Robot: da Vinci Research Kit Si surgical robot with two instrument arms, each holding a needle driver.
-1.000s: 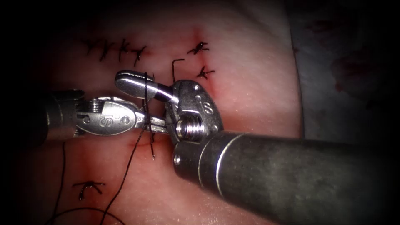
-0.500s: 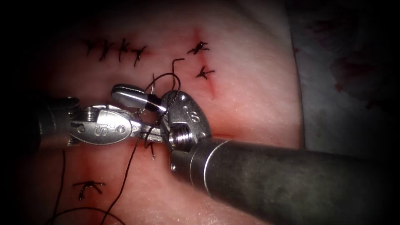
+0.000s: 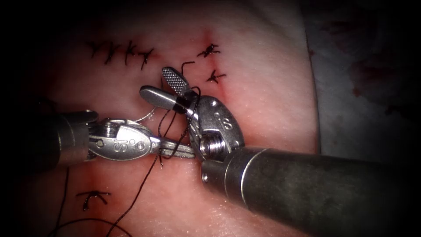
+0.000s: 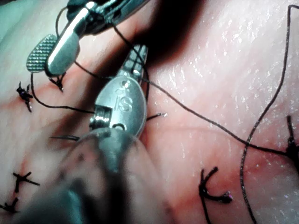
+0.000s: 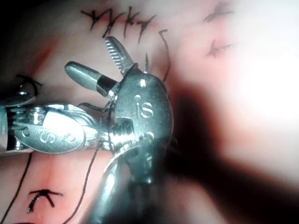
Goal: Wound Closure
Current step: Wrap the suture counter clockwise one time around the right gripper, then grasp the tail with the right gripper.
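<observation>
Over the middle of the tissue (image 3: pixel 263 101) my left tool (image 3: pixel 186 152) comes in from the left with its jaws shut on the dark thread (image 3: pixel 144 180). That thread runs down toward the front edge. My right tool (image 3: pixel 154 81) reaches in from the right with its jaws open, and nothing lies between them. Loops of thread (image 3: pixel 183 104) wrap the base of its jaws. The right wrist view shows those open jaws (image 5: pixel 88 55) beside the left tool (image 5: pixel 105 135). In the left wrist view the shut left jaws (image 4: pixel 139 50) have thread crossing them. Neither tool holds a needle.
Finished stitches sit at the upper left (image 3: pixel 118 52), upper right (image 3: pixel 212 63) and lower left (image 3: pixel 93 196). A short free thread end (image 3: pixel 187 65) stands up beyond the right tool. Red fluid (image 3: pixel 226 94) stains the tissue. A pale cloth (image 3: pixel 359 79) lies past the tissue's right edge.
The right tool's jaws have opened and shifted right and up. The thread loops slid from its jaw down to the jaw base. The left tool moved right, still shut on the thread.
</observation>
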